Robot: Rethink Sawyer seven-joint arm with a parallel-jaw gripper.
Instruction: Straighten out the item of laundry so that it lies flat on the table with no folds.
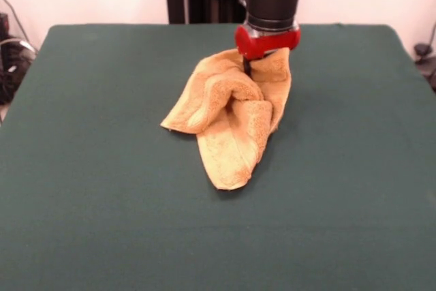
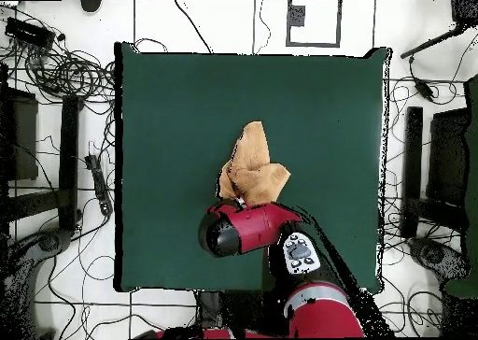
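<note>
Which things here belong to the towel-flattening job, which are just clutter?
Job:
- crumpled golden-orange terry towel
- dark green felt-covered table
- red and black gripper, down at the towel's far edge

Clutter:
- black cables on the floor
- black stands beside the table

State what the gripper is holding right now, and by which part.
The gripper is down in the towel at the top of its bunched far end. The cloth rises toward it, which suggests a hold, but the fingertips are hidden, so it cannot be confirmed.

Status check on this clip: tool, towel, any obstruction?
Tool down at the far edge of the crumpled golden-orange terry towel; grip hidden. Towel bunched, folded over itself, not flat. Dark green felt table; nothing in the way.
</note>
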